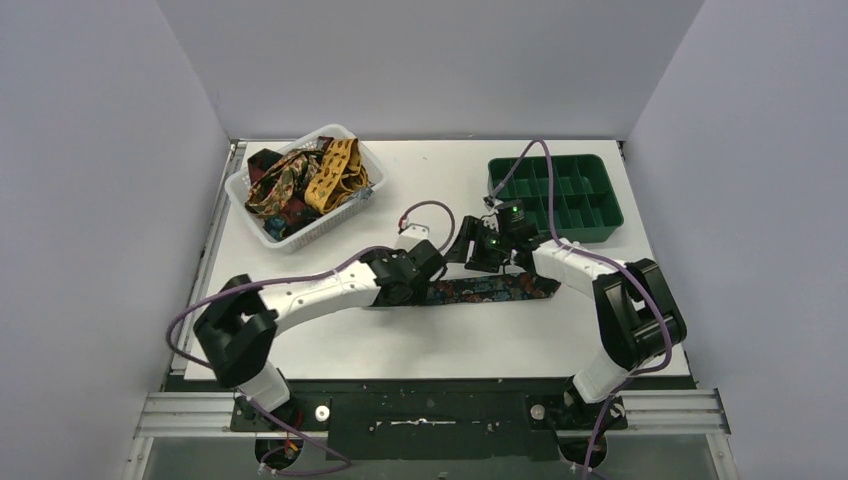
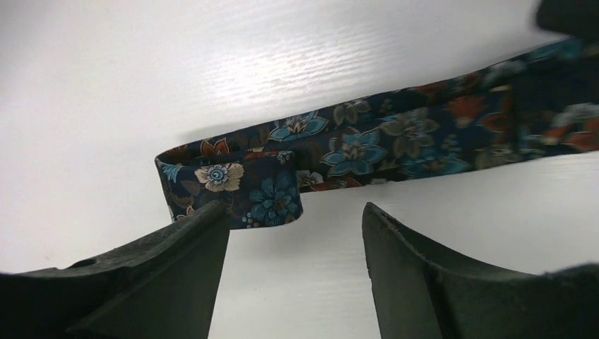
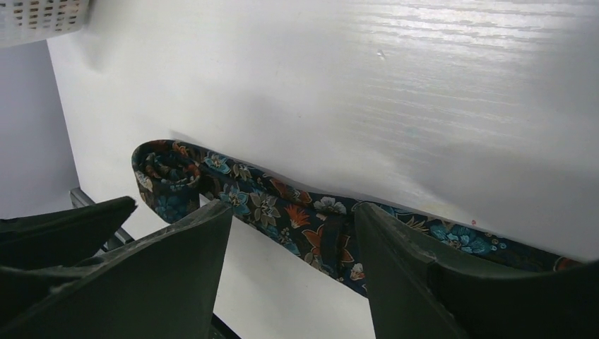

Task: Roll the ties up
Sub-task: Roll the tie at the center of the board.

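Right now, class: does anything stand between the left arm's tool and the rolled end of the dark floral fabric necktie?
Nothing visible does. The left tool hangs open right at the rolled end of the dark floral fabric necktie, with only white table around it.

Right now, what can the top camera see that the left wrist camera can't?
Only the top view shows the white basket holding more ties, the green tray, the left arm and the right arm. Only the left wrist view shows, up close, the curled end of the floral tie just beyond the open left gripper. Both show the floral tie lying on the white table.
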